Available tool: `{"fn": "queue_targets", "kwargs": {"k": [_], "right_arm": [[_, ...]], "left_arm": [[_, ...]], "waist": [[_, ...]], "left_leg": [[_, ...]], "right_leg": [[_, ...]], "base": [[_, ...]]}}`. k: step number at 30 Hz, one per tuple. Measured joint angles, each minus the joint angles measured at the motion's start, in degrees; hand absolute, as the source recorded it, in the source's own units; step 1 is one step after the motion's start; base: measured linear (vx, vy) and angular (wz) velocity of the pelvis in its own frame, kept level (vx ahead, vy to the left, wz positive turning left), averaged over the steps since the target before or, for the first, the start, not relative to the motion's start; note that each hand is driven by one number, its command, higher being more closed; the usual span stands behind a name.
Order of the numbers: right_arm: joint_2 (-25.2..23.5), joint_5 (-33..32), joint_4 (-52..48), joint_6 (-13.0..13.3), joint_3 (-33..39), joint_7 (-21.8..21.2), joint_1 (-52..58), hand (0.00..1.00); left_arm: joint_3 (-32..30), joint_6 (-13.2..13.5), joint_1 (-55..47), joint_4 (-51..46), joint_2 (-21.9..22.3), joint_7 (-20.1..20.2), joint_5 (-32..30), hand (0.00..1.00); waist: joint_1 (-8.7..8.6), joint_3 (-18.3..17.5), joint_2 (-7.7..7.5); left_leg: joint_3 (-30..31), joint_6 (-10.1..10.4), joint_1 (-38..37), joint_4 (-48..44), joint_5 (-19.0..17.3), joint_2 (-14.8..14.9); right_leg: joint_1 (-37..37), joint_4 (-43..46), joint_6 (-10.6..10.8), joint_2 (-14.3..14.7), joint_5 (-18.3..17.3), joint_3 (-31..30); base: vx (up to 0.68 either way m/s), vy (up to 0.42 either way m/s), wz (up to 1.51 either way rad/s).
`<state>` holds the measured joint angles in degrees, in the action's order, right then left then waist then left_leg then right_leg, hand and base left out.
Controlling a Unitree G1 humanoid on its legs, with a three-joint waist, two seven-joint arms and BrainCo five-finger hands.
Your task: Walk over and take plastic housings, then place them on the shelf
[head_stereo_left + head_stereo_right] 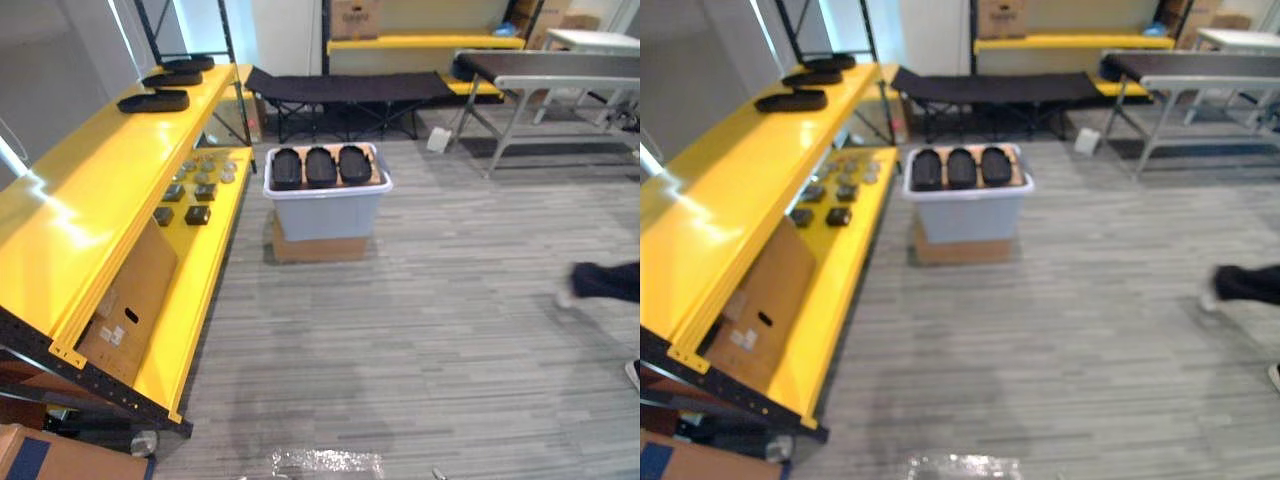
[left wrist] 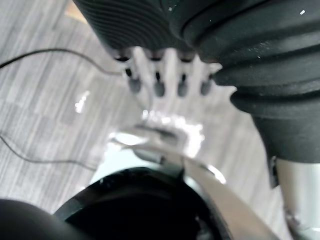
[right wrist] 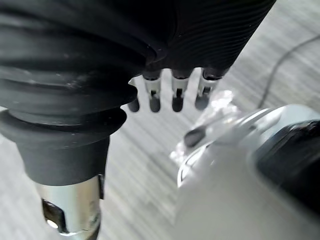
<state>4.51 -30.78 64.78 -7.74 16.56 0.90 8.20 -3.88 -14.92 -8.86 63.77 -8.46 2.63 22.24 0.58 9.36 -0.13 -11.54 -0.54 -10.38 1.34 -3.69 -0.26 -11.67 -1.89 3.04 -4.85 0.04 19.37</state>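
Note:
Three black plastic housings (image 1: 320,166) lie side by side on top of a pale grey bin (image 1: 326,210) a few steps ahead on the floor. Along the left runs a yellow shelf (image 1: 90,210); three more black housings (image 1: 153,101) rest at the far end of its upper level. My left hand (image 2: 170,75) hangs with straight fingers over the floor and holds nothing. In its own wrist view, my right hand (image 3: 172,92) also has straight, empty fingers.
The bin stands on a cardboard box (image 1: 320,249). Small dark and grey parts (image 1: 200,185) lie on the shelf's lower level, a cardboard sheet (image 1: 130,300) leans beneath. A black cot (image 1: 345,88) and a grey table (image 1: 560,70) stand behind. A person's leg (image 1: 605,282) is at right.

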Motion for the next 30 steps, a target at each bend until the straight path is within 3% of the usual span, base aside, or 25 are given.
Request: {"fn": "queue_targets", "kwargs": {"k": [14, 22, 28, 30], "right_arm": [[-1.8, 0.0, -0.1, 1.5, 2.0, 0.5, -2.5, 0.0], [-1.8, 0.0, -0.1, 0.3, 1.9, -1.1, -2.8, 0.0], [-1.8, 0.8, 0.7, 3.6, 1.8, -1.1, -2.9, 0.0], [-1.6, 1.1, 1.1, 3.6, 1.8, -2.4, -3.0, 0.0]], "left_arm": [[0.0, 0.2, 0.5, 0.4, -0.8, -0.4, 2.1, 0.0], [0.0, 0.2, 0.5, 0.4, -0.9, -1.8, 2.0, 0.0], [0.0, 0.2, 0.5, 0.4, -0.9, -1.8, 2.0, 0.0], [0.0, 0.2, 0.5, 0.4, -0.9, -1.8, 2.0, 0.0]], "waist": [[0.05, 1.8, -1.13], [0.02, 1.9, -1.46], [-0.03, 2.1, -1.65], [-0.04, 2.1, -1.69]], "left_leg": [[-0.2, 0.3, -3.7, 3.2, 0.2, -1.5], [-0.1, 0.0, -3.6, 3.6, 0.4, -1.6], [-0.1, 0.0, -3.6, 3.7, 0.5, -1.8], [-0.1, 0.0, -3.6, 3.7, 0.5, -1.9]], "right_leg": [[-2.5, -0.7, 2.2, -1.2, -0.4, 0.9], [-2.4, -0.7, 2.2, -1.2, -0.5, 1.0], [-2.4, -0.7, 2.2, -1.3, -0.5, 1.1], [-2.3, -0.8, 2.2, -1.4, -0.5, 1.1]], "base": [[0.01, 0.021, 0.0], [-0.05, 0.002, 0.0], [-0.04, 0.007, 0.0], [-0.02, 0.005, 0.0]]}}
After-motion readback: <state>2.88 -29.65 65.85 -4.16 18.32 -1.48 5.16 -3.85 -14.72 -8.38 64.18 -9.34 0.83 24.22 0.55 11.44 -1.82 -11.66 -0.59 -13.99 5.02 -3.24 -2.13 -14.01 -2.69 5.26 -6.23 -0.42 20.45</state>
